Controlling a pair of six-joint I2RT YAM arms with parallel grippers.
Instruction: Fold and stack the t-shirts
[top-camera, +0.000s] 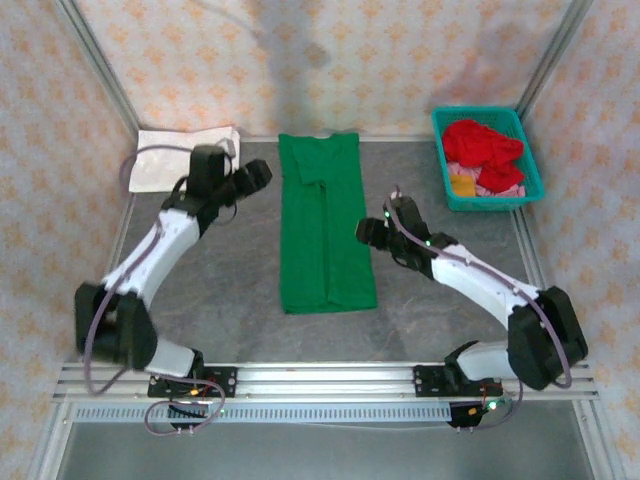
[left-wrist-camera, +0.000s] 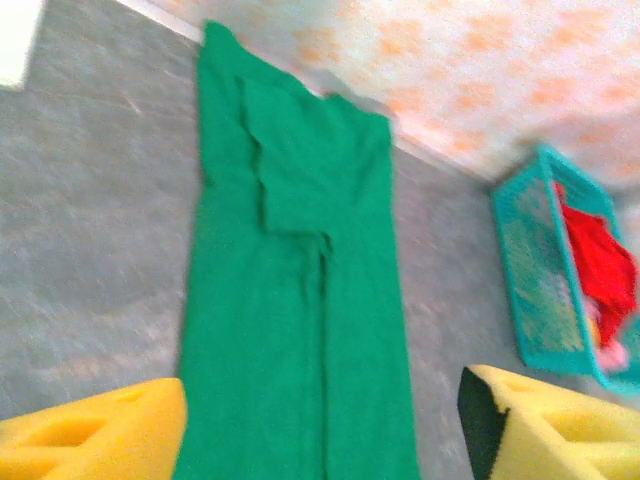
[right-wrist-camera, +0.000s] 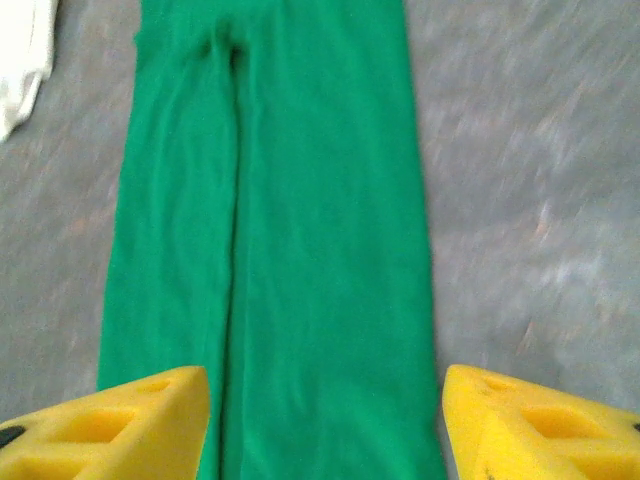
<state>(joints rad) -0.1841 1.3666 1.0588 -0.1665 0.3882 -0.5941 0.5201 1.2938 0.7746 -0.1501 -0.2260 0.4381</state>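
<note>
- The green t-shirt (top-camera: 325, 225) lies flat in the middle of the grey table (top-camera: 220, 290), folded lengthwise into a long narrow strip. Its collar end is at the far wall, with a sleeve tucked over the top.
- The left gripper (top-camera: 262, 175) sits just beside the strip's upper left edge. In the left wrist view its yellow fingers (left-wrist-camera: 90, 435) are spread wide with nothing between them.
- The right gripper (top-camera: 368, 230) is just off the strip's right edge, about halfway down. Its jaws are wide apart and empty, framing the cloth's width in the right wrist view.
- The wrist views are blurred, but neither gripper touches the fabric.
- A white t-shirt (top-camera: 180, 155) lies folded in the far left corner.
- The teal basket (top-camera: 495, 203) stands at the far right, with a red t-shirt (top-camera: 482, 145) heaped on top of yellow and pinkish cloth.
</note>
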